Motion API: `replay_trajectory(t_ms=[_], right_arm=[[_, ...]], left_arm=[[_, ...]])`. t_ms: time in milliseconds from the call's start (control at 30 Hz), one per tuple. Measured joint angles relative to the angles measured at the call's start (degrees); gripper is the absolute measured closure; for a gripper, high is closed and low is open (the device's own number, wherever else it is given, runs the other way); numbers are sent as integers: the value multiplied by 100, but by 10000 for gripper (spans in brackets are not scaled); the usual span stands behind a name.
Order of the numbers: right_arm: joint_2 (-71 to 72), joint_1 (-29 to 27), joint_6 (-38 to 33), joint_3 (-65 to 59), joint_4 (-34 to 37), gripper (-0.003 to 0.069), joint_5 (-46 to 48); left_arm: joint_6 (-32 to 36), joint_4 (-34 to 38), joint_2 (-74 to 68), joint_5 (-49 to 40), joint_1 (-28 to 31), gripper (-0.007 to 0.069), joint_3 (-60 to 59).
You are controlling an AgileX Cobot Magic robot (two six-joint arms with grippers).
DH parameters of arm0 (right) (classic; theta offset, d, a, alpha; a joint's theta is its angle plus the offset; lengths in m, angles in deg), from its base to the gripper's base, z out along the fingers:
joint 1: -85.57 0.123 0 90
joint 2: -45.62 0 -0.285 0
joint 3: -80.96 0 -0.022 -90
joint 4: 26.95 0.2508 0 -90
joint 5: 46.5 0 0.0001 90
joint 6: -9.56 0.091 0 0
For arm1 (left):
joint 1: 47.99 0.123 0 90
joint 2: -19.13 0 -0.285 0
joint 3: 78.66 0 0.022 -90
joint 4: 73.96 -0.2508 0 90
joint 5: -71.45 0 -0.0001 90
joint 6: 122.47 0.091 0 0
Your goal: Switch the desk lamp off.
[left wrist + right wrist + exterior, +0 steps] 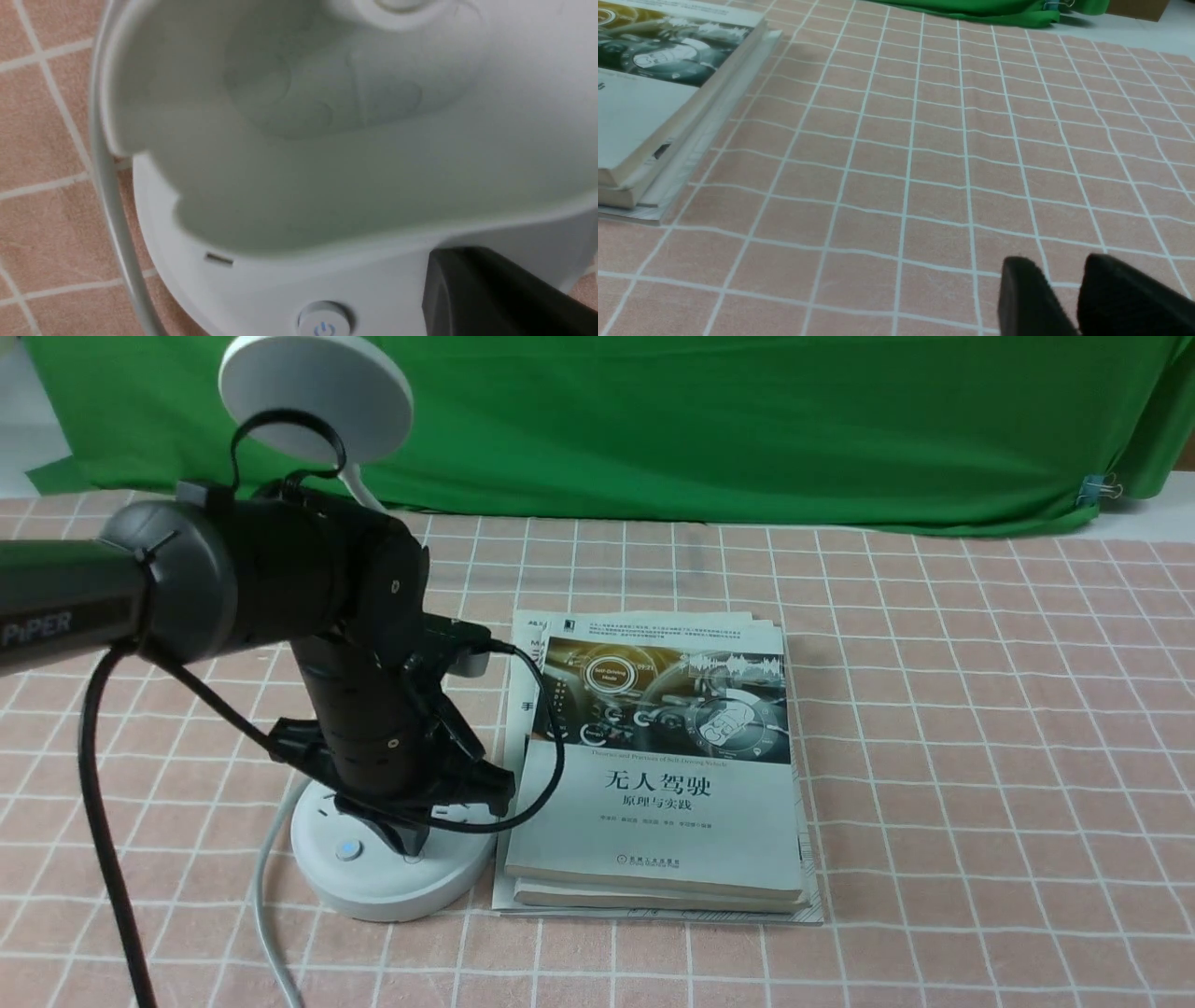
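On the checked cloth beside the books, front view showed the left gripper (411, 845) down on the white plastic round-based desk lamp (392, 877), jaw state untellable; left wrist view suggested it might miss the power button (324, 322); right wrist view showed the right gripper (1064, 298) narrowly parted.

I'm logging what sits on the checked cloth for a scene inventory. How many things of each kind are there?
Desk lamp: 1
Books in the stack: 2 bound books, on what looks like a thinner booklet or sheet, 3 in all
Robot hands: 2, the left hand at the lamp base, the right hand above bare cloth
Total: 6
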Motion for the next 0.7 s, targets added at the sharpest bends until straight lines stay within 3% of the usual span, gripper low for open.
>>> replay_trajectory(t_ms=[233,500,700], right_arm=[[0,0,0,0,0,419,0],[0,0,0,0,0,419,0],[0,0,0,0,0,419,0]], left_arm=[[8,11,233,21,0,619,-88],[0,79,1568,-123,0,619,-374],[24,431,3653,910,0,619,-1925]])
